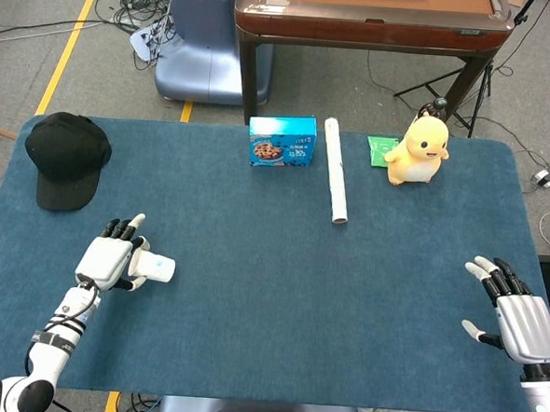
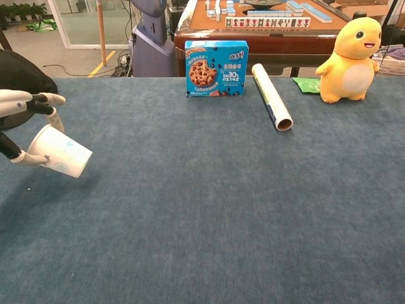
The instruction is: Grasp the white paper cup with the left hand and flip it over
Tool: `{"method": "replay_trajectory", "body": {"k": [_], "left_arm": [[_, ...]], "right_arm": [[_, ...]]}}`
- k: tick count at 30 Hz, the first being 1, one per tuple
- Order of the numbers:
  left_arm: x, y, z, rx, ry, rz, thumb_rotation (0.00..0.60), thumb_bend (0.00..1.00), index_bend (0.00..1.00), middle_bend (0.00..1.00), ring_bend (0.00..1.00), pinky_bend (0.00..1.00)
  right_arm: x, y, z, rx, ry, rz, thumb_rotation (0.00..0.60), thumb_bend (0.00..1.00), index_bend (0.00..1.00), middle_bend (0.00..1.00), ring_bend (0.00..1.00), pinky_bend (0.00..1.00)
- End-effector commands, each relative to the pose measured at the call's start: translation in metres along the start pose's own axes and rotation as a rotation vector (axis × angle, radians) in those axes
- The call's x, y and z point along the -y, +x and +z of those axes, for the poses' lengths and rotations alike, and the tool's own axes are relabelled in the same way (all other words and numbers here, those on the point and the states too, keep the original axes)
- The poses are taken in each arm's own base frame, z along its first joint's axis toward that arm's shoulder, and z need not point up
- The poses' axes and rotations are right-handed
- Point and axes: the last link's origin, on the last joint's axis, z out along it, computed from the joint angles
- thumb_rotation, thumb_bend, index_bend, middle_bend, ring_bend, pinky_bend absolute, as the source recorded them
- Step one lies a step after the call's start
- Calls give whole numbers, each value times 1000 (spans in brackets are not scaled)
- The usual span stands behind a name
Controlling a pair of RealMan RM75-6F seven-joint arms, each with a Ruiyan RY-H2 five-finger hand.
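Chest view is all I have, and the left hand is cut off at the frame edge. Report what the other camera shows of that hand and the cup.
Observer: In the head view the whole left hand shows, gripping the white paper cup near its rim, the cup lying nearly sideways, base toward table centre.
Operator: Give me the right hand. I have none of it.
Observer: The right hand is near the table's right edge, fingers spread, holding nothing.
Operator: Tell me what the dark shape behind the cup is.
Observer: It is a black cap, lying near the far left corner, apart from the hand.
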Motion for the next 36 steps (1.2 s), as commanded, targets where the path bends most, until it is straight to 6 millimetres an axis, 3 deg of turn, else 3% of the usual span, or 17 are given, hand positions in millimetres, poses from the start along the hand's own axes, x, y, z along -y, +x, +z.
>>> {"method": "replay_trajectory", "body": {"k": [1, 16, 21, 29, 36], "left_arm": [[11, 1, -3, 18, 50, -54, 600, 197, 348, 0, 0, 0], [34, -13, -2, 127, 148, -253, 600, 197, 351, 0, 0, 0], [39, -17, 0, 135, 147, -219, 600, 197, 316, 0, 0, 0], [42, -17, -2, 144, 144, -186, 600, 197, 158, 0, 0, 0], [38, -8, -8, 65, 126, -42, 600, 197, 155, 0, 0, 0]], "right_arm": [[0, 0, 0, 0, 0, -1, 600, 0, 207, 152, 75, 317], [1, -1, 0, 6, 0, -7, 600, 0, 207, 152, 75, 317], [1, 0, 0, 2, -2, -4, 600, 0, 208, 152, 75, 317], [0, 4, -2, -11, -1, 0, 600, 0, 208, 152, 75, 317], [0, 8, -4, -28, -3, 5, 600, 0, 208, 156, 75, 317]]}}
